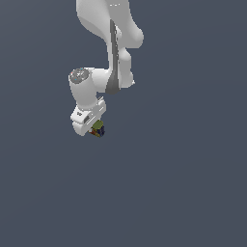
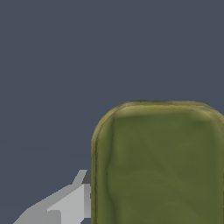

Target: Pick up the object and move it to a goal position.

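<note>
Where exterior shows coloured sides | wrist: object point(image 2: 159, 166) olive top only

A flat, uniform slate-blue-grey backdrop point(image 1: 193, 183) fills both views from edge to edge, with no seams, corners or texture to tell floor from wall. The light is even and soft, and the plain surface shows no distinct shadows or highlights
</note>
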`<act>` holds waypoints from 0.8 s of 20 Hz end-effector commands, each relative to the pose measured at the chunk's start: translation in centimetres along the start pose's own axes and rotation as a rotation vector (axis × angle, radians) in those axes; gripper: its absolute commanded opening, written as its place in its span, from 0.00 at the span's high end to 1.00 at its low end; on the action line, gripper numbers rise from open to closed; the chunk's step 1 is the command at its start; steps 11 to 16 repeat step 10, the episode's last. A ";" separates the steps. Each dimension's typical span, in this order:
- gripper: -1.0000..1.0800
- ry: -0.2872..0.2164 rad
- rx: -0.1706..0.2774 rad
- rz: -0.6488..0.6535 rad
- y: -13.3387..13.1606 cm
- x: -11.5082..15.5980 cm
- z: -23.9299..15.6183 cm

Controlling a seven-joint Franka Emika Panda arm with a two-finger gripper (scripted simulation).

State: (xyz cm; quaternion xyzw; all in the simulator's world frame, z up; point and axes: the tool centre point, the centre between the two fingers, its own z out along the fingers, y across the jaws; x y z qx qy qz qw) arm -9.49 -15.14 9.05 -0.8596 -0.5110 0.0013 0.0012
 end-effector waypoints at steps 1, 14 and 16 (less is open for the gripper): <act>1.00 0.001 -0.004 -0.002 0.1 -1.5 -0.4; 1.00 0.001 -0.003 -0.002 0.4 -3.3 -0.7; 1.00 0.001 -0.003 -0.002 0.4 -3.3 -0.7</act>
